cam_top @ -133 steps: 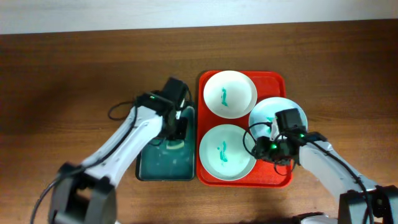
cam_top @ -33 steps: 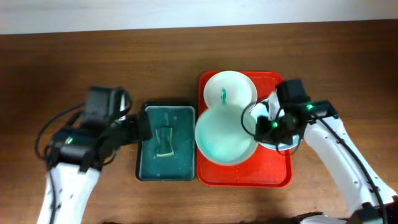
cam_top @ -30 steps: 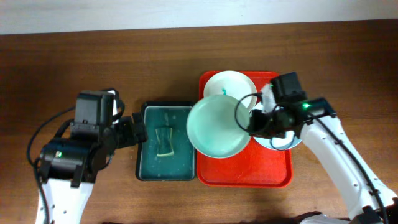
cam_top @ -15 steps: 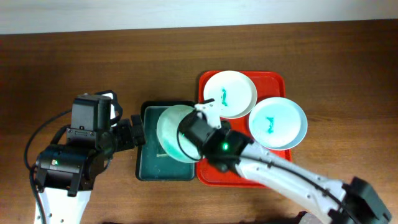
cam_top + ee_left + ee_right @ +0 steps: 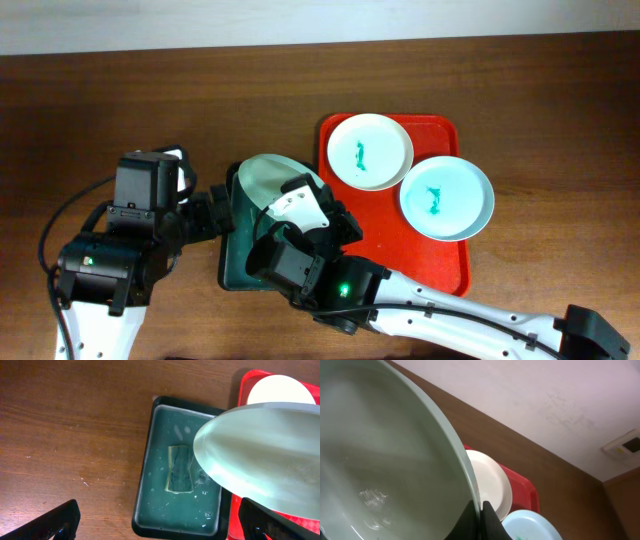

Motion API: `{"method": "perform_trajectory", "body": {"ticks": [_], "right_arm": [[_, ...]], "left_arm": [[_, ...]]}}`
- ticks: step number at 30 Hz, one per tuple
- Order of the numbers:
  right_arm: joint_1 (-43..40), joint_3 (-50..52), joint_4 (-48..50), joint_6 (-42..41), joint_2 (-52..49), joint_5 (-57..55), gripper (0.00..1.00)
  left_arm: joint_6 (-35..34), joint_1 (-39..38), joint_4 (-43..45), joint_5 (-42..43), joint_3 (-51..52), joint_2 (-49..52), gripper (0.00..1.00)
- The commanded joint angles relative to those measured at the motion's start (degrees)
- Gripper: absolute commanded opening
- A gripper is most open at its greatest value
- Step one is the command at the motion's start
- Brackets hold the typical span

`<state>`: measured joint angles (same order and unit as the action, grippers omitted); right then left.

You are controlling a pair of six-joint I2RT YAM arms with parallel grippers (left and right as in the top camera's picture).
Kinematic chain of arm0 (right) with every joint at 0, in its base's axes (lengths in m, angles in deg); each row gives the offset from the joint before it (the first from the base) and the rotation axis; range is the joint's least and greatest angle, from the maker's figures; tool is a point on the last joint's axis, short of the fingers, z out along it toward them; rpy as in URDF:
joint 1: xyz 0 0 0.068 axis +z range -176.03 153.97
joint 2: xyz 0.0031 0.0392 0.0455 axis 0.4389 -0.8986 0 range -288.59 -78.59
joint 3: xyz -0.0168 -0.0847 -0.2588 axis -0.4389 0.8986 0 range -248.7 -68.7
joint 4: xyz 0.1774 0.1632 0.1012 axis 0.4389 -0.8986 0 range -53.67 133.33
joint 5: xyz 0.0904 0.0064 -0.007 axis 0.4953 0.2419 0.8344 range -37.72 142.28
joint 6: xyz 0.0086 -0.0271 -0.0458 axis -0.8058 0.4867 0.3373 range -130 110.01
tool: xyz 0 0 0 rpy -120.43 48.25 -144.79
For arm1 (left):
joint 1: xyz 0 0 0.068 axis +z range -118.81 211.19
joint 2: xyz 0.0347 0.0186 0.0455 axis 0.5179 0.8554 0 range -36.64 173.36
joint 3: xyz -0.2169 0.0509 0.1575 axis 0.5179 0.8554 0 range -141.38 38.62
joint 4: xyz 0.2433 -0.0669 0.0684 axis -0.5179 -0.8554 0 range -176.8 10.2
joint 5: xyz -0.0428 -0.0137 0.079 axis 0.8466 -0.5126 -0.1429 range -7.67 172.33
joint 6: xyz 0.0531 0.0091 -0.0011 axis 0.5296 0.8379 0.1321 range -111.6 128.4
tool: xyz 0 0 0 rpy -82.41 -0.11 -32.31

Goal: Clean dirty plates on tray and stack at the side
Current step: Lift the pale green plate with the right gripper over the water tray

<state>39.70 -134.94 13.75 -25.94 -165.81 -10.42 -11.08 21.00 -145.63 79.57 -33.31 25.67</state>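
The pale green plate (image 5: 262,178) hangs tilted on edge above the dark green basin, and my right gripper (image 5: 292,192) is shut on its rim. The right wrist view shows both fingers pinching that rim at my right gripper (image 5: 481,519), with the plate's inside (image 5: 385,460) looking plain. A white plate (image 5: 370,150) and a pale blue plate (image 5: 447,197), each with a teal smear, lie on the red tray (image 5: 425,265). My left gripper (image 5: 212,212) stands open just left of the basin, holding nothing. In the left wrist view the green plate (image 5: 265,460) covers the basin's right side.
The dark green basin (image 5: 155,505) sits left of the tray with a sponge (image 5: 180,468) lying in it. My right arm (image 5: 420,305) stretches across the table's front, from the lower right to the basin. Bare wooden table (image 5: 120,110) lies to the left and behind.
My right arm has carried the green plate off the tray leftward to above the basin and tipped it up. The left gripper has opened beside the basin.
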Motion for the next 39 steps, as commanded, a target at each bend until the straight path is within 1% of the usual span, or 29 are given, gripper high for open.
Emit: {"method": "perform_trajectory", "body": {"ticks": [1,2,5,7,33,34,35,36,37,38,39], "right_arm": [[0.31,-1.6,1.33,0.98,1.42,-2.99,0.04],[0.31,-1.6,1.55,1.09,1.42,-3.34,0.04],[0.26,-1.6,4.87,9.49,1.42,-3.65,0.04],[0.26,-1.6,6.84,12.2,1.42,-3.8,0.04],[0.24,-1.6,7.13,12.46,1.42,-3.78,0.04],[0.24,-1.6,7.08,11.54,1.4,-3.78,0.04],[-0.15,-1.55,5.79,7.41,1.36,-3.76,0.04],[-1.44,-1.51,0.92,-3.61,1.36,-3.28,0.04],[-3.3,-1.49,-3.69,-14.6,1.33,1.01,0.04],[-7.23,-1.49,-6.51,-21.16,1.33,16.33,0.04],[-10.8,-1.51,-6.95,-19.91,1.38,27.43,0.04]], "left_arm": [[0.26,0.24,-0.02,0.22,-0.24,-0.2,0.99],[0.26,0.24,-0.02,0.22,-0.24,-0.2,0.99],[0.26,0.24,-0.02,0.22,-0.24,-0.2,0.99],[0.26,0.24,-0.02,0.22,-0.24,-0.2,0.99],[0.26,0.24,-0.07,0.22,-0.22,-0.2,0.99],[0.26,0.24,-0.04,0.24,-0.22,-0.2,0.99],[0.26,0.24,-0.07,0.22,-0.24,-0.2,0.99],[0.26,0.24,-0.04,0.24,-0.24,-0.2,0.99],[0.26,0.24,-0.07,0.22,-0.22,-0.2,1.0],[0.26,0.24,-0.04,0.22,-0.22,-0.2,0.99],[0.26,0.26,-0.04,0.22,-0.24,-0.2,0.99]]}}
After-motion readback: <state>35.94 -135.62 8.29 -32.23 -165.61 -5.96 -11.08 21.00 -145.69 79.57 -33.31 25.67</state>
